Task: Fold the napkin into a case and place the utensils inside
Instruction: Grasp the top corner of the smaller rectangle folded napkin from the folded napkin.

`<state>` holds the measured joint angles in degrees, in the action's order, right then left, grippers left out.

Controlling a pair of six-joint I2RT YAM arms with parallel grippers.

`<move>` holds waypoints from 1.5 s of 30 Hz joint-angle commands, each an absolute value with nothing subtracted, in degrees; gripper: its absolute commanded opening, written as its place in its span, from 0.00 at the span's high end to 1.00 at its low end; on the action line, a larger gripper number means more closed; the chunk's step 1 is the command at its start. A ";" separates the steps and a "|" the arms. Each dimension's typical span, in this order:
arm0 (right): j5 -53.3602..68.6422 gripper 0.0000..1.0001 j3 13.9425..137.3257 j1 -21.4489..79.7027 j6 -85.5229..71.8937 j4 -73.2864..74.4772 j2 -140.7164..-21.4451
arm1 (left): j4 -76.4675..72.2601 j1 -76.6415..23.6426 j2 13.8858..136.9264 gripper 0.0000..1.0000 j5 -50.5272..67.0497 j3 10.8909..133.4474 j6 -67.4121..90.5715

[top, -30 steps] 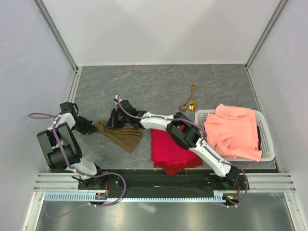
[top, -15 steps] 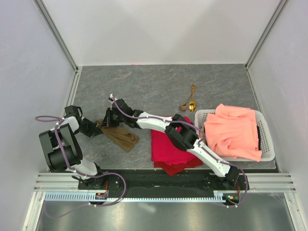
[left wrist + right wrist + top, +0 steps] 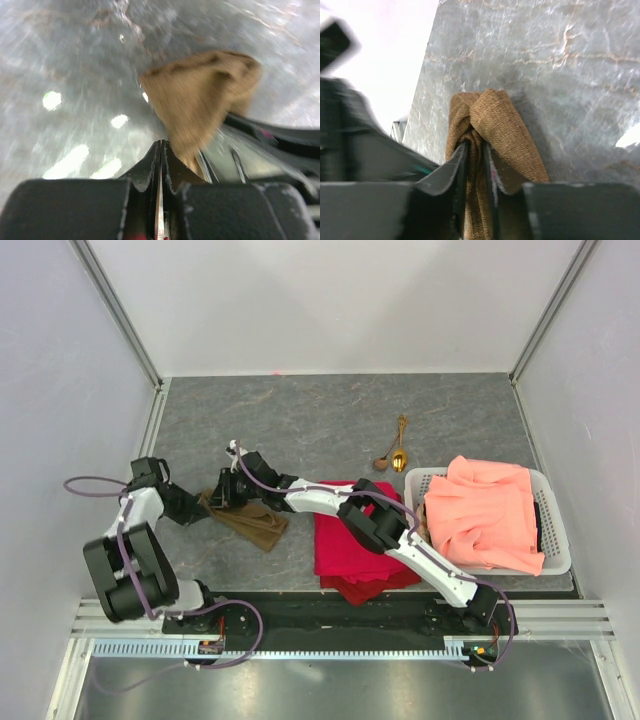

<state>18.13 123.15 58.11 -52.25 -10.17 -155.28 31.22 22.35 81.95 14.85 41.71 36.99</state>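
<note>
The olive-brown napkin [image 3: 255,522] lies bunched on the grey tabletop at the left. My left gripper [image 3: 200,506] is at its left corner. In the left wrist view its jaws [image 3: 161,142] are pressed together and the blurred napkin [image 3: 200,95] tapers down to their tips. My right gripper [image 3: 226,490] stands over the same end. Its jaws [image 3: 475,145] are slightly parted, with a fold of the napkin [image 3: 500,125] loose between them. The two gold utensils [image 3: 397,448] lie together at the back, right of centre. No folded case shows.
A red cloth [image 3: 355,545] lies under the right arm near the front edge. A white basket [image 3: 556,502] at the right holds a salmon-orange cloth [image 3: 485,512]. The enclosure's left wall [image 3: 60,420] is close to the left arm.
The right gripper's jaws have parted from a tight pinch on the napkin. The right gripper and the napkin have shifted a little left.
</note>
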 commanded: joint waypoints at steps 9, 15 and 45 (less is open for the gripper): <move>24.52 0.62 114.96 56.43 -52.91 -12.57 -151.17 | 35.68 20.05 76.80 0.70 9.23 53.51 32.00; 24.70 0.81 113.74 56.34 -53.79 -13.44 -150.47 | 37.27 12.75 83.05 0.73 2.65 56.69 31.64; 24.78 0.94 112.50 56.07 -54.49 -14.59 -151.44 | 40.43 4.13 89.83 0.75 -9.76 57.40 33.31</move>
<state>24.64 113.80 56.23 -55.53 -17.12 -151.89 41.87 4.62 90.17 -10.98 58.04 33.74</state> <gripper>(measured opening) 0.072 0.243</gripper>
